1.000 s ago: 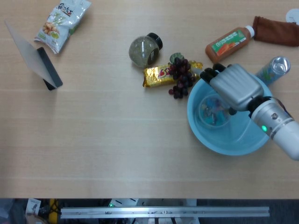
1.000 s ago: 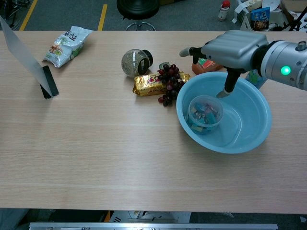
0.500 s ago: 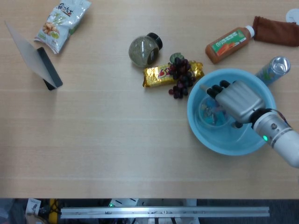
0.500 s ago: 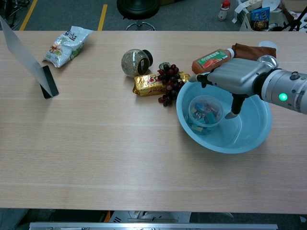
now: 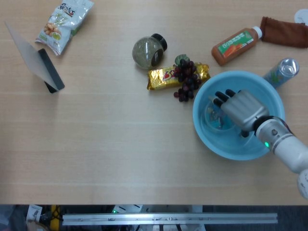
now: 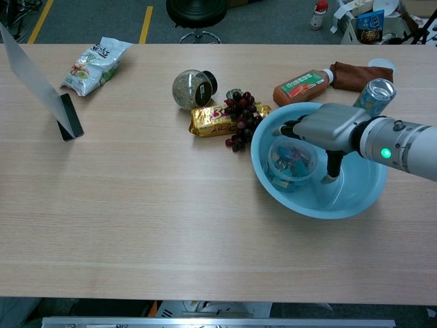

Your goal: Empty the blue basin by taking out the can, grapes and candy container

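Observation:
The blue basin stands at the right of the table. Inside it sits a clear candy container with colourful sweets. My right hand is low in the basin over the container, fingers on its far side and thumb on its right, spread apart; no firm hold shows. The dark grapes lie on the table against the basin's left rim. The can stands outside, behind the basin on the right. No view shows my left hand.
A gold snack bar lies under the grapes, a round jar behind it. An orange bottle and a brown cloth lie at the back right. At the far left are a snack bag and a propped phone.
My right hand has dropped from above the basin's far rim down into the basin and now brackets the candy container. The other objects have not moved.

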